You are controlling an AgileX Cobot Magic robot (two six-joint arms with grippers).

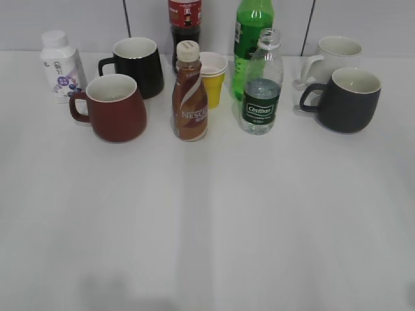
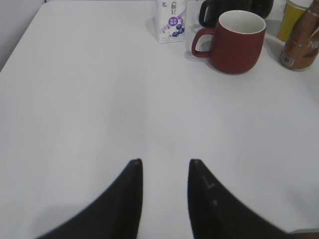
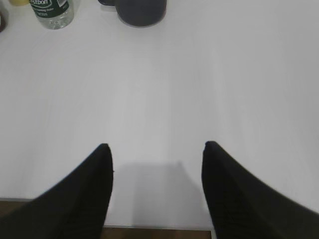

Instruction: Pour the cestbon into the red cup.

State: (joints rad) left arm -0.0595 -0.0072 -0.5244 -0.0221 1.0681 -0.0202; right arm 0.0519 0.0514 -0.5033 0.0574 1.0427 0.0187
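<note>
Cestbon (image 3: 51, 11) upright far ahead-left of spread right claw (image 3: 155, 147), red cup (image 2: 234, 40) far ahead-right of parted left claw (image 2: 165, 162)

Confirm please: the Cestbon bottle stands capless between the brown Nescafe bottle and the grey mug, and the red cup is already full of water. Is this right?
Not quite. The red cup is not full: the left wrist view shows its white inside with no water in it. The rest holds: the Cestbon bottle stands capless between the Nescafe bottle and the grey mug.

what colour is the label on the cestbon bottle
Dark green with white lettering on the cestbon; clearest in the exterior view.
</note>
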